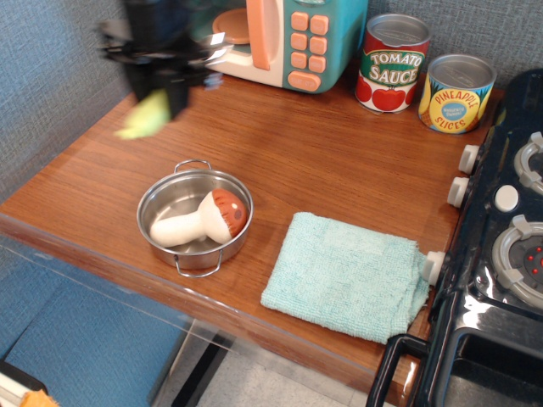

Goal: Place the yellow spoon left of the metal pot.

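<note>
The metal pot sits near the table's front left and holds a brown-capped toy mushroom. My gripper is blurred by motion, up and left of the pot, near the table's back left. It is shut on the yellow spoon, whose pale yellow handle hangs below the jaws above the wood. The spoon's metal bowl sticks out to the right of the gripper.
A toy microwave stands at the back. A tomato sauce can and a pineapple can stand at the back right. A teal cloth lies right of the pot. A toy stove fills the right edge.
</note>
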`<act>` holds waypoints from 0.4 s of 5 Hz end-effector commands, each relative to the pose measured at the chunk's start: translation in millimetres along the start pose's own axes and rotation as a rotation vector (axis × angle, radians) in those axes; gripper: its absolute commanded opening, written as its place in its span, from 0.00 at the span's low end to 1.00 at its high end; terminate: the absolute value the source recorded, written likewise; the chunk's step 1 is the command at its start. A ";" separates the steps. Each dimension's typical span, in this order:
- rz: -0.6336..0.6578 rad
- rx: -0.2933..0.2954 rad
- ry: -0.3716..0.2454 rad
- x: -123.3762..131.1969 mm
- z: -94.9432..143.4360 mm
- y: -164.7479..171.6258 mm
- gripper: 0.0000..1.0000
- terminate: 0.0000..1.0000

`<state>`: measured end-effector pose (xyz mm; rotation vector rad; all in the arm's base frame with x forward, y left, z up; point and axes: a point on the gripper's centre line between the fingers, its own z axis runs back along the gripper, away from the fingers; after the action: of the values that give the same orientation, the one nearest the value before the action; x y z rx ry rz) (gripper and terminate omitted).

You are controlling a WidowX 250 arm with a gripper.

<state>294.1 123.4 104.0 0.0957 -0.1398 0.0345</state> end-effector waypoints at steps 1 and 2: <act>-0.090 0.040 0.035 -4.4 -23.9 69.4 0.00 0.00; -0.099 0.078 0.077 -7.5 -39.6 75.3 0.00 0.00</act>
<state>279.5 194.3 48.8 0.1491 -0.0106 -0.0601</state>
